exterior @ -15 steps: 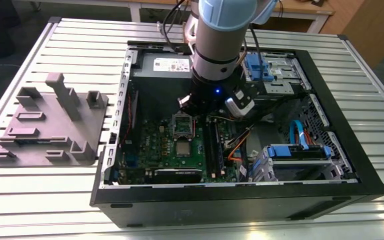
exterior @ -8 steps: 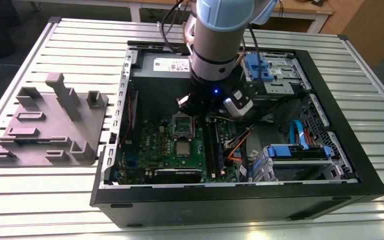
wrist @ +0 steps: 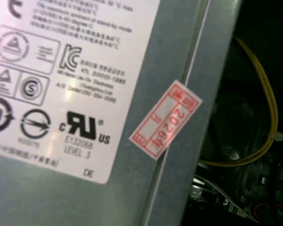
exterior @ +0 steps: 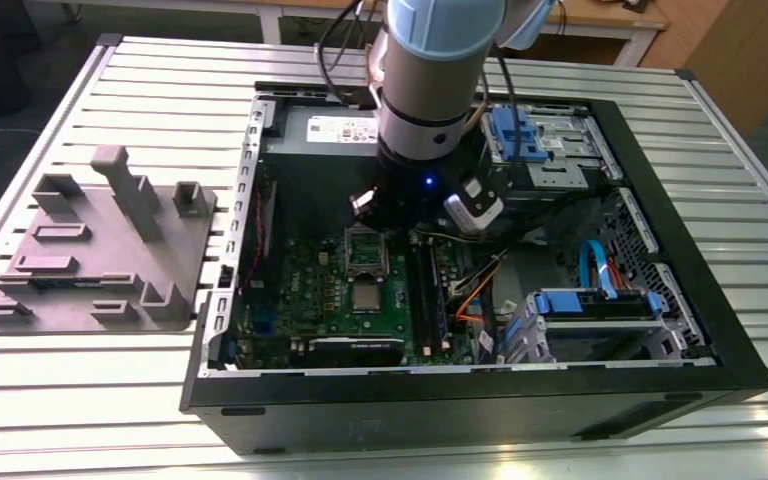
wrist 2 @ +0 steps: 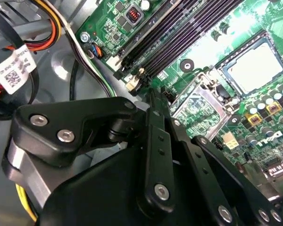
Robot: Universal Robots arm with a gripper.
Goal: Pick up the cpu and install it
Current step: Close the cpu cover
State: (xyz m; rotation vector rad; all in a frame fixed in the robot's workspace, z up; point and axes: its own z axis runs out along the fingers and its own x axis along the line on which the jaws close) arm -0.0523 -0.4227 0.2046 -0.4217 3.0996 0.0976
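Inside an open computer case, the gripper hangs over the green motherboard, its jaws drawn together with nothing between them. The cpu lies flat in its black socket near the motherboard's middle, beside the memory slots. It is apart from the jaws, with the open silver socket frame between them.

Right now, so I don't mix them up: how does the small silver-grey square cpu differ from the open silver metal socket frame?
The cpu shows a solid pale top; the socket frame is an open metal rim around a greenish middle. The cpu sits inside a black surround; the socket frame's edge is bare metal. Both lie flat on the green motherboard.
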